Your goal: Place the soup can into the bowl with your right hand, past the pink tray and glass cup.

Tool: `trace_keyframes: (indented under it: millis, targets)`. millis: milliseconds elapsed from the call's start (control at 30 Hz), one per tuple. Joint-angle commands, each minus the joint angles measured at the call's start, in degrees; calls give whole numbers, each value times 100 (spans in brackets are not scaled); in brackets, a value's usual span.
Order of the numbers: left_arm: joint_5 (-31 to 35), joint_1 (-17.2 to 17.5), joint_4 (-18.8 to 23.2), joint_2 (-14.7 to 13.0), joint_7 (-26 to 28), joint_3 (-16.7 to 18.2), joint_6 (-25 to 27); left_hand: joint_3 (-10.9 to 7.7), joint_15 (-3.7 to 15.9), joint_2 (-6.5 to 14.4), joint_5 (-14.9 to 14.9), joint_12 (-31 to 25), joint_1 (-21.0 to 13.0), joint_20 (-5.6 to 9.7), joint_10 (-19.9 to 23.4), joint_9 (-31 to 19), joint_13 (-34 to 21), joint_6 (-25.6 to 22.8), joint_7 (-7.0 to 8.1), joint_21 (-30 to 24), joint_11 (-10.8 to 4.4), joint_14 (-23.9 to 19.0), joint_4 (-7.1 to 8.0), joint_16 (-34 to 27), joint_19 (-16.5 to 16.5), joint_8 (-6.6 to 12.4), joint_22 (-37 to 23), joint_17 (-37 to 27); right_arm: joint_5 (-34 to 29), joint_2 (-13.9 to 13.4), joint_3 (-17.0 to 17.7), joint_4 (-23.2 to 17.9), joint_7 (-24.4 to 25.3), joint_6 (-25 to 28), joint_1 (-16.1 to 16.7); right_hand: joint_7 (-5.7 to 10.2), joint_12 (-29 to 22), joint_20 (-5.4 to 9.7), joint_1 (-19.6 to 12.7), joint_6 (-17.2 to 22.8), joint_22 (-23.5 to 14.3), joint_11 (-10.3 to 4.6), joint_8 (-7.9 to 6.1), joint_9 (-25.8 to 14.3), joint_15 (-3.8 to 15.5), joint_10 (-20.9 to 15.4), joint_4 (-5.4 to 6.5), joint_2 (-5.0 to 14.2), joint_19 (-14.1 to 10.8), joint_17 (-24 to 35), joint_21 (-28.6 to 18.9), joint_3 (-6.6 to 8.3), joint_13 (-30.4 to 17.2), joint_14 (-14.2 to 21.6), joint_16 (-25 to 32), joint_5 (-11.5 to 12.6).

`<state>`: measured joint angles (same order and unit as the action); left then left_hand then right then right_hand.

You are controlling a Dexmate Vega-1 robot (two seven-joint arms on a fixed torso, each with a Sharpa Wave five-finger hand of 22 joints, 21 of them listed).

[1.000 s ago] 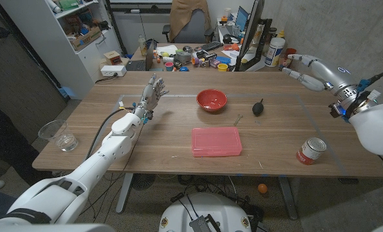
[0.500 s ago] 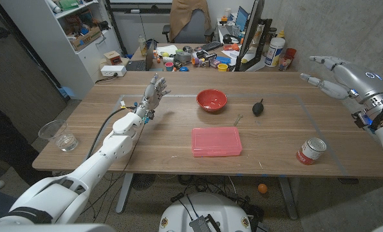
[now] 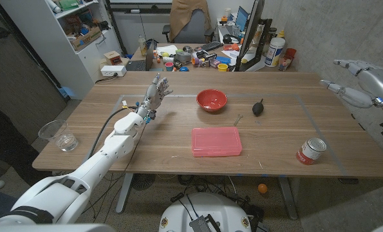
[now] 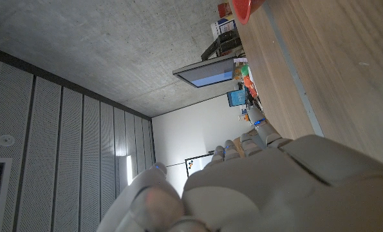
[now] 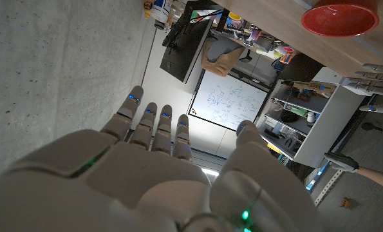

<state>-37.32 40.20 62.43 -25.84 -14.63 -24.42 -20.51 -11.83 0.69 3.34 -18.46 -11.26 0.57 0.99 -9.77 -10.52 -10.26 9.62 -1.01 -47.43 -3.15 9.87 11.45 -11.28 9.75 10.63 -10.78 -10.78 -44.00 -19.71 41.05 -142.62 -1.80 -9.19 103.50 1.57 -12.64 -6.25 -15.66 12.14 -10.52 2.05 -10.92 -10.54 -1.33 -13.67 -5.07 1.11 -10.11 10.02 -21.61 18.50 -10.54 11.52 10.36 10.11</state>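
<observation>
Right hand spread, empty; red bowl holds nothing.

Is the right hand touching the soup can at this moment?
Apart. In the head view the right hand is open in the air at the table's far right edge, while the soup can stands alone on the table nearer the robot, with bare wood between them.

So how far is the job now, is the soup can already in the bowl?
Nothing looks done yet. The red-and-white metal soup can stands on the wooden table, near its right front corner, untouched. The red round bowl holds nothing visible. The right hand is open in the air off the table's right edge, holding nothing. Left: grasp the can, carry it past the pink rectangular tray, place it.
</observation>
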Motion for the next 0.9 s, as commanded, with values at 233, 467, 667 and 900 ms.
trace_keyframes:
  millis: [233, 467, 667, 900]
  targets:
    - [59, -48, -11, 41, -4, -62, 26, -2, -17, 734, -46, -17, -11, -27, -1723, -17, -18, 1645, 7, 26, 26, 1640, -5, -20, 1806, 31, -18, -11, -221, 839, 338, -365, -541, -136, 277, 19, 45, -376, 62, -195, -20, -34, 41, -20, 10, 109, -9, -141, -303, 26, -37, -90, -17, 74, 58, 15]
    - [75, -15, 73, 16, 41, -67, 59, -2, -10, 734, -50, -17, -10, -29, -1723, -17, -18, 1643, 11, 32, 18, 1641, -4, -20, 1807, 32, -18, -11, -141, 703, 188, -196, -825, -95, 222, 25, 45, -483, 147, -245, -21, -45, 33, -23, 45, 111, 29, -147, -410, 39, -40, -141, -19, 279, 122, 25]
    - [79, -3, 77, 10, 55, -71, 71, -2, -11, 733, -53, -17, -10, -31, -1724, -17, -18, 1645, 14, 36, 16, 1642, -4, -19, 1806, 31, -19, -12, -128, 625, 38, -54, -877, -54, 221, 35, 49, -535, 193, -256, -22, -55, 25, -24, 50, 124, 62, -110, -446, 48, -33, -149, -19, 284, 110, 33]
    - [89, -18, 68, 14, 50, -86, 91, -1, -14, 733, -56, -14, -9, -36, -1732, -18, -18, 1648, 16, 40, 20, 1644, -4, -18, 1805, 30, -19, -12, -135, 446, -184, 137, -941, 54, 228, 32, 67, -561, 205, -292, -23, -43, 29, -25, 37, 171, 72, -83, -404, 45, 6, -149, -20, 203, 64, 39]
